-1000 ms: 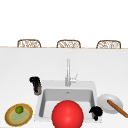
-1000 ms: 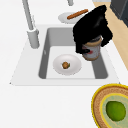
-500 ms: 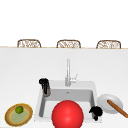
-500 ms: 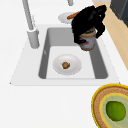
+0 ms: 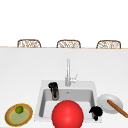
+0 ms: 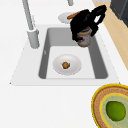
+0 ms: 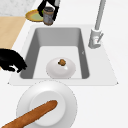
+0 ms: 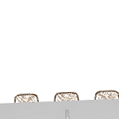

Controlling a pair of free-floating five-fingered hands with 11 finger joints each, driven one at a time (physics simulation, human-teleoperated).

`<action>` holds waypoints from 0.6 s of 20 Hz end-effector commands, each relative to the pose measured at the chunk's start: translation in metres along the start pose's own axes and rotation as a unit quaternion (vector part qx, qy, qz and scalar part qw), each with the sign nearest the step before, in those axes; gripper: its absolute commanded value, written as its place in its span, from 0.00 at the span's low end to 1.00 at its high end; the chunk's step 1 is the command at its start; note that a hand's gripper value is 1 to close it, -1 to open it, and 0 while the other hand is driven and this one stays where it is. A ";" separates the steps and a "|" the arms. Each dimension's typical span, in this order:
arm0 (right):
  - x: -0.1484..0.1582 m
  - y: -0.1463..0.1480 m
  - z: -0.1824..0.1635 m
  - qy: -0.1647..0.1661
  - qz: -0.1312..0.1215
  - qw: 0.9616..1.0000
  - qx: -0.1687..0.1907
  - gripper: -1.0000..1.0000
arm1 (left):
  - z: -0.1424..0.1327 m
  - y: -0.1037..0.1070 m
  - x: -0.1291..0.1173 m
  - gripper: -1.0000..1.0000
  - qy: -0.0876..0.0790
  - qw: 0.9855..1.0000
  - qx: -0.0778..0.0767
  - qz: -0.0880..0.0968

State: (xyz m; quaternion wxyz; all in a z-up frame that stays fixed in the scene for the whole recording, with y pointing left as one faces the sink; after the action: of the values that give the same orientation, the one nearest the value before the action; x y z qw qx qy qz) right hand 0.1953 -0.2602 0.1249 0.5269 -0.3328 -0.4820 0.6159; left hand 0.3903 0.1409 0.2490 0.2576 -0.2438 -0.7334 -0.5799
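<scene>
Over the sink (image 5: 41,100), the left hand (image 5: 53,86) has its fingers curled round a small jar (image 5: 55,94), holding it in the air above the left part of the basin. From the left side camera the same hand (image 6: 83,21) grips the jar (image 6: 83,40) from above, the jar tilted a little and clear of the basin floor; from the right side camera the hand (image 7: 47,5) and jar (image 7: 48,16) hang over the far end of the sink (image 7: 82,37). Down on the basin floor sits a white bowl (image 6: 67,65) with a small brown piece of food (image 6: 65,65) in it, well apart from the jar. And the right hand (image 5: 96,111) hovers at the sink's front right corner, fingers curled loosely, holding nothing. Just beside it, a white plate (image 5: 105,101) carries a baguette (image 5: 117,108). A red ball (image 5: 67,114) sits in front of the sink, and a lime (image 5: 19,109) rests on a woven plate (image 5: 10,117) on the left counter. The faucet (image 5: 68,72) stands behind the basin.
</scene>
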 end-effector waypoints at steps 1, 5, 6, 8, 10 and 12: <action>0.000 0.000 0.000 0.000 0.000 1.000 0.000 0.50 | -0.026 -0.020 -0.015 1.00 0.005 1.000 0.004 0.004; 0.000 0.000 0.000 0.000 0.000 1.000 0.000 0.50 | -0.052 -0.049 -0.036 1.00 0.010 1.000 0.006 0.016; 0.000 0.000 0.000 0.000 0.000 1.000 0.000 0.50 | -0.059 -0.055 -0.041 1.00 0.008 1.000 0.004 0.015; 0.000 0.000 0.000 0.000 0.000 1.000 0.000 0.50 | -0.072 -0.069 -0.051 1.00 0.007 1.000 0.003 0.014; 0.000 0.000 0.000 0.000 0.000 1.000 0.000 0.50 | -0.085 -0.083 -0.058 1.00 0.007 1.000 0.002 0.013; 0.000 0.000 0.000 0.000 0.000 1.000 0.000 0.50 | -0.098 -0.097 -0.064 1.00 0.009 1.000 0.003 0.012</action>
State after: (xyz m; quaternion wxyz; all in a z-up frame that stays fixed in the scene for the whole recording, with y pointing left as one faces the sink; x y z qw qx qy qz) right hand 0.1953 -0.2602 0.1249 0.5269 -0.3328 -0.4820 0.6159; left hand 0.3878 0.0445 0.1702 0.2603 -0.2445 -0.7316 -0.5808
